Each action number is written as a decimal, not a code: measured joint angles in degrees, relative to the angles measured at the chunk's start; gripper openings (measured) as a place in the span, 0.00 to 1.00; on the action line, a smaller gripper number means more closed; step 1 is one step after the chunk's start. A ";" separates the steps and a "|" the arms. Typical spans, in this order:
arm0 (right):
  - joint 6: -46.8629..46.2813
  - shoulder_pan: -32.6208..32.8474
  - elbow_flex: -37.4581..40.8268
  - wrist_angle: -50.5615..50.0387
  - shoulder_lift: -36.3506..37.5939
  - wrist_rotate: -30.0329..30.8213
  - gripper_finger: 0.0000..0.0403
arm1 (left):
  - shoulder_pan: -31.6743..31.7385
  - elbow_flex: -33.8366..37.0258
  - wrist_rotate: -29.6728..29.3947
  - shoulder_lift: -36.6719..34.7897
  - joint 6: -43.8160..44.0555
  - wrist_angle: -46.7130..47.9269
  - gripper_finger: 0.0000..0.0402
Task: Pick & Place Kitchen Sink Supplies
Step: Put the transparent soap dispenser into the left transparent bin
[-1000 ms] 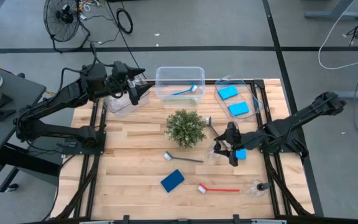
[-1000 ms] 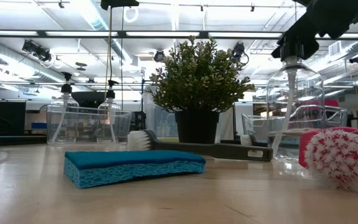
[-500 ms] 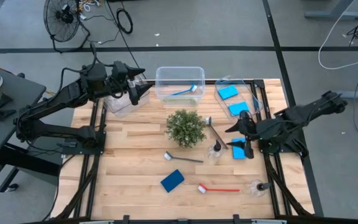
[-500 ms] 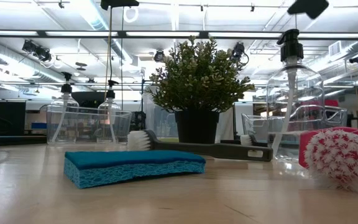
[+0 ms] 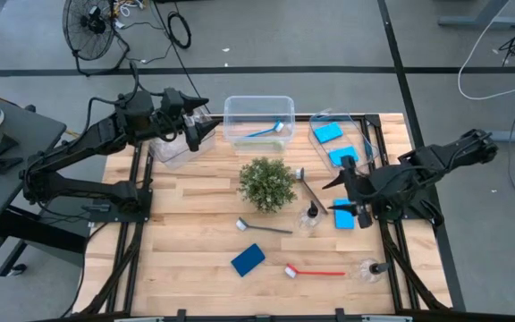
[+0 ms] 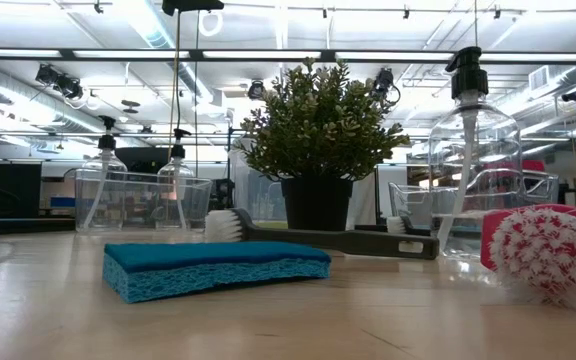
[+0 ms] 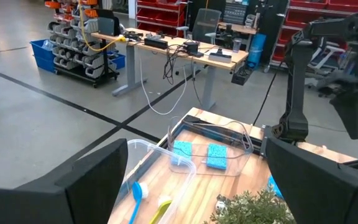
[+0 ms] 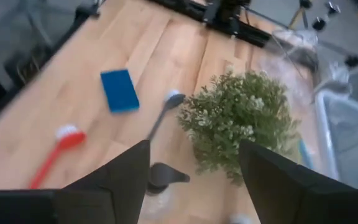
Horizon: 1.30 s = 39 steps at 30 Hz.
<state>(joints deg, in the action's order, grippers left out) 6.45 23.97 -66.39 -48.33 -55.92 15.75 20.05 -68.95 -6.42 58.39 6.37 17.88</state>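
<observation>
Red brush (image 5: 314, 271) lies along the counter's (image 5: 195, 250) near edge, with a clear bottle (image 5: 370, 267) upright toward the near right corner and a blue sponge (image 5: 248, 259) left of the brush. Farther in rest a grey brush (image 5: 265, 227), an upright pump bottle (image 5: 310, 217) and a second sponge (image 5: 344, 220). The right gripper (image 5: 342, 191) hangs above that sponge by the right edge, fingers spread and holding nothing. A bushy plant (image 5: 266, 183) stands mid-counter. Clear bins line the far edge; the right one (image 5: 371, 148) holds two sponges. The left gripper (image 5: 198, 132) hovers at the far left bin (image 5: 173, 154), fingers wide apart.
</observation>
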 joint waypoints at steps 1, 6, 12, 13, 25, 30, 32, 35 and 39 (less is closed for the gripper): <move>2.44 0.00 -0.06 -0.30 -0.42 -0.15 0.61 | 0.00 0.00 0.00 0.00 -0.02 -0.01 0.96; 15.16 0.00 -0.07 -1.63 -3.04 -0.18 0.61 | 0.00 0.00 0.00 0.00 -0.14 0.55 0.96; 20.96 -0.02 -0.07 -2.45 -5.66 0.48 0.61 | 0.00 0.00 0.00 0.00 -0.14 1.20 0.96; 19.61 -0.02 -0.07 -2.21 -5.90 1.09 0.61 | 0.00 0.00 0.00 0.00 -0.15 1.21 0.96; -17.34 1.71 -0.07 0.65 -6.27 8.87 0.61 | 0.02 0.00 -3.02 0.00 0.42 1.28 0.96; -23.45 5.17 -0.07 0.18 -6.76 14.09 0.61 | 0.02 0.00 -3.01 0.00 0.39 1.30 0.96; -26.38 6.68 -0.07 -0.90 -7.39 15.63 0.61 | 0.02 0.00 -3.02 0.00 0.41 1.31 0.96; -31.32 8.63 -0.07 -2.35 -8.92 17.18 0.61 | 0.00 0.00 -3.02 0.00 0.44 1.30 0.96; -37.57 10.91 -0.07 -2.35 -12.11 18.33 0.61 | 0.02 -0.02 -3.04 0.11 0.46 1.29 0.96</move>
<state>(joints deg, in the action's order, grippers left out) -31.12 34.88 -66.46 -50.68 -68.03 34.09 20.08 -68.97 -9.45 58.50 6.83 19.18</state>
